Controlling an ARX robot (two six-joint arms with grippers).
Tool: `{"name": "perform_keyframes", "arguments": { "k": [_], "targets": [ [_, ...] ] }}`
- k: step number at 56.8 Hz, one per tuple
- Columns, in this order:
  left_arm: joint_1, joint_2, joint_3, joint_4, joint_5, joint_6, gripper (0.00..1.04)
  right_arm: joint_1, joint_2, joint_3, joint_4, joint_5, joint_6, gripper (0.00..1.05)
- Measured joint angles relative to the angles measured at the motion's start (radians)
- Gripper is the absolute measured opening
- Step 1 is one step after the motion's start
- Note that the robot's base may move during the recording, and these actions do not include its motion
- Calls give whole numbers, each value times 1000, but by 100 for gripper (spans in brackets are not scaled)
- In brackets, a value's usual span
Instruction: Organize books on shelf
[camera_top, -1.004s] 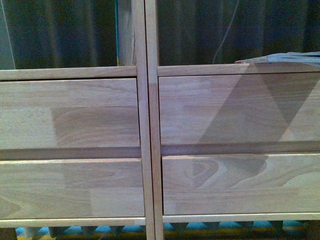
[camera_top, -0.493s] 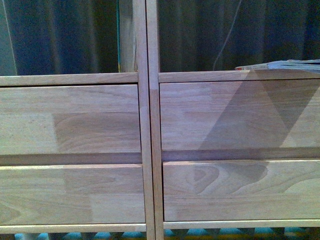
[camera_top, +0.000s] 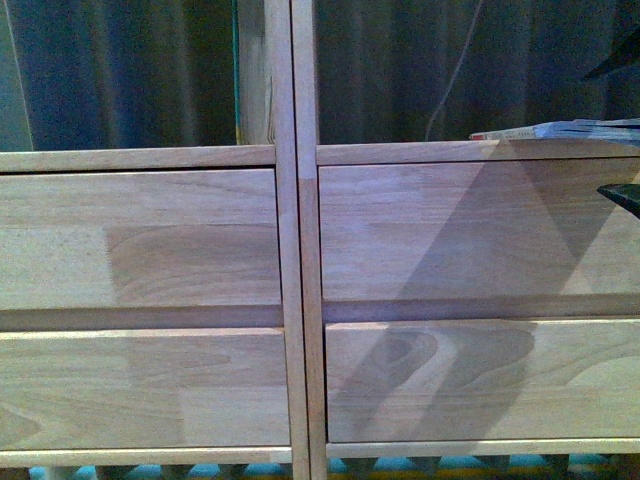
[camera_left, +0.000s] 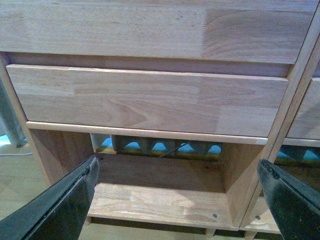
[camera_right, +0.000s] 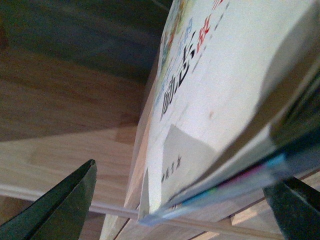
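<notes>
**A:** The front view cuts the thin pale paperback books with red lettering off at its right edge. Only dark tips of the right claw poke in there.

**B:** The books lie flat on the light natural-wood shelf, in the right column above the upper drawer front. That claw gapes wide around them, unclamped.

**A:** And the left claw is spread wide and empty, facing the roomy bottom compartment.

Front view: close, square-on to the shelf front. Left wrist: lower, sharing the bottom drawer. Right wrist: seemingly hard against the books.
</notes>
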Motion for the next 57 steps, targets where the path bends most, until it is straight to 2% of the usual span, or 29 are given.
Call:
{"name": "perform_keyframes", "arguments": {
  "k": [9,32,39,43,57],
  "targets": [
    [0,0,0,0,0,0,97,-16,39,58,-9,46,17,96],
    [0,0,0,0,0,0,97,-14,48,83,-29,69,14,37],
    [0,0,0,0,0,0,97,2,66,82,-16,76,20,13],
    [0,0,0,0,0,0,97,4,69,82,-6,76,24,8],
    [0,0,0,0,0,0,97,-5,67,65,58,30,58,7]
  ]
}}
